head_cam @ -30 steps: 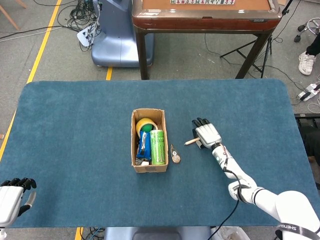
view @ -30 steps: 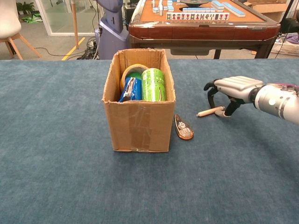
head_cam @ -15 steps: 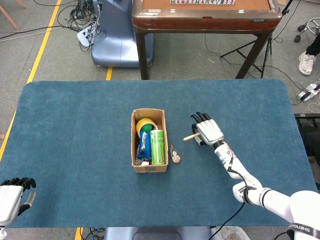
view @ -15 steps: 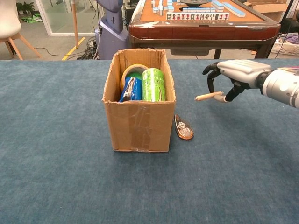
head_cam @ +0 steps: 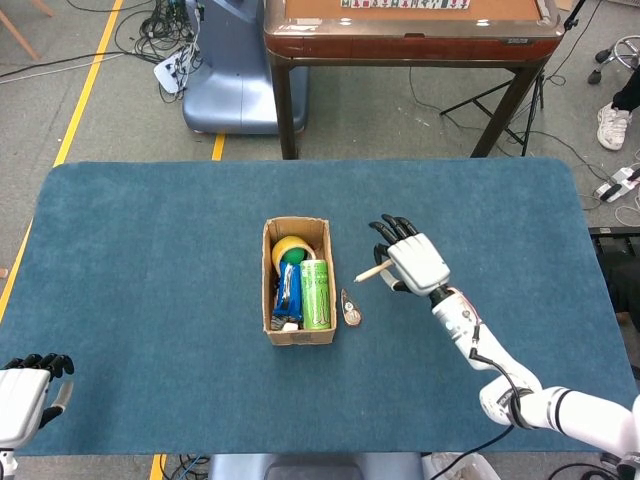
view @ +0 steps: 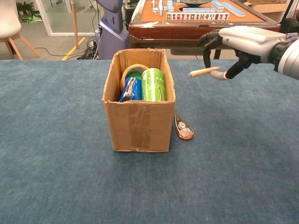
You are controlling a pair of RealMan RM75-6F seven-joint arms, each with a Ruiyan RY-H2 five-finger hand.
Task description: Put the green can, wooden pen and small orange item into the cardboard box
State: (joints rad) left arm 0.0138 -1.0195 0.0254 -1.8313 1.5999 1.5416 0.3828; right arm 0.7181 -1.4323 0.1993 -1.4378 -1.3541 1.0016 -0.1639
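Note:
The cardboard box (head_cam: 296, 328) (view: 139, 126) stands mid-table with the green can (head_cam: 316, 294) (view: 153, 85) lying inside it. My right hand (head_cam: 411, 262) (view: 237, 43) holds the wooden pen (head_cam: 373, 271) (view: 203, 72) in the air, right of the box and above its rim height, pen tip pointing toward the box. The small orange item (head_cam: 350, 308) (view: 183, 128) lies flat on the cloth just right of the box. My left hand (head_cam: 24, 395) hovers at the table's near left corner, fingers curled in, holding nothing.
The box also holds a yellow tape roll (head_cam: 290, 248) (view: 131, 71) and a blue packet (head_cam: 288, 288) (view: 131, 89). The blue cloth table (head_cam: 150, 260) spreads wide around it. A wooden mahjong table (head_cam: 410, 30) stands behind the far edge.
My right hand has lifted the wooden pen off the cloth and carried it up and slightly toward the box. The left hand stays still.

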